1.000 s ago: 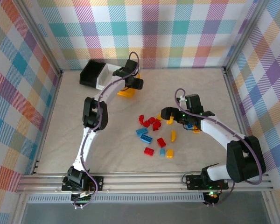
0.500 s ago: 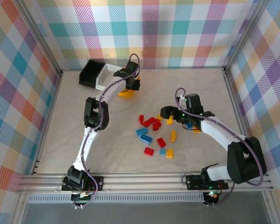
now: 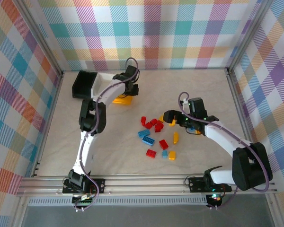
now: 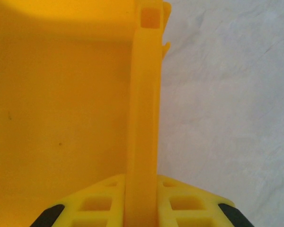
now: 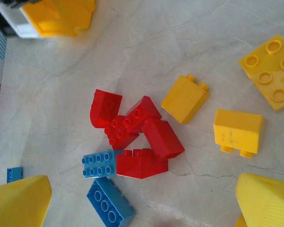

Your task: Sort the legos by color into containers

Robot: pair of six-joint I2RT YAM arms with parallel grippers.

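I see white arm links (image 3: 84, 150), black joints (image 3: 91, 118), thin purple cables (image 3: 181, 97) at both wrists, and yellow fingers (image 5: 19, 203).
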